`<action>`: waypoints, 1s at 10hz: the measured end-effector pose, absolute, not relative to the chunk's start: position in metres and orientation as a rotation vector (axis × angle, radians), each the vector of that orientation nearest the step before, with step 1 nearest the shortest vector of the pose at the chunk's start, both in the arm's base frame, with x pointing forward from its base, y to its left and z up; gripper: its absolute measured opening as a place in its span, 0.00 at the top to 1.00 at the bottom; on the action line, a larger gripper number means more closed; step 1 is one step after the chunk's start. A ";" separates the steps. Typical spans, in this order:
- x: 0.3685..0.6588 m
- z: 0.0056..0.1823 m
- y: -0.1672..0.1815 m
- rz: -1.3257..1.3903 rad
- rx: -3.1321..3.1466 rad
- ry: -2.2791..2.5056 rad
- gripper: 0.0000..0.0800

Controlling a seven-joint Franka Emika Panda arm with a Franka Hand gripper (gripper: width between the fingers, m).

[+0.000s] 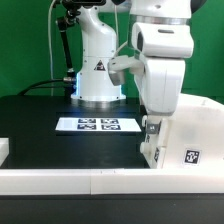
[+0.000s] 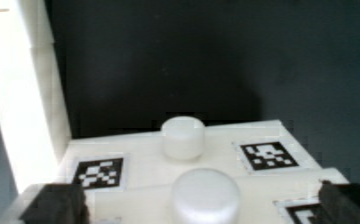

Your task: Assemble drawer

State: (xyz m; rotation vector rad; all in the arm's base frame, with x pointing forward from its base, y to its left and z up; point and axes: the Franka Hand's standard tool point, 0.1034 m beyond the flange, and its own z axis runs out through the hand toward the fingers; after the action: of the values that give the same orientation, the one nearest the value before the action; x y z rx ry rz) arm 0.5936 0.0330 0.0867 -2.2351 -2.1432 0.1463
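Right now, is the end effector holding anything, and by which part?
Cannot be told: the fingers of the end effector flank the tagged white drawer, but any contact is out of sight.

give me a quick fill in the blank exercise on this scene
1. The table is ___ in colour.
2. In the wrist view, the drawer part shows ___ tags.
3. The gripper hangs over that part with its jaws ___.

Missing words: black; three; open
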 end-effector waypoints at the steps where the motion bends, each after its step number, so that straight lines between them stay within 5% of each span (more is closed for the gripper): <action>1: 0.593 0.086 0.027 0.154 -2.238 -2.138 0.19; 7: 0.596 0.093 0.039 0.159 -2.307 -2.117 0.19; 10: 0.594 0.088 -0.030 0.199 -2.207 -2.212 0.19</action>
State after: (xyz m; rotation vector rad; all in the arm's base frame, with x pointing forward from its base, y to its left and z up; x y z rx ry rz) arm 0.5939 -0.0295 0.0885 -2.2066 -2.2122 0.1987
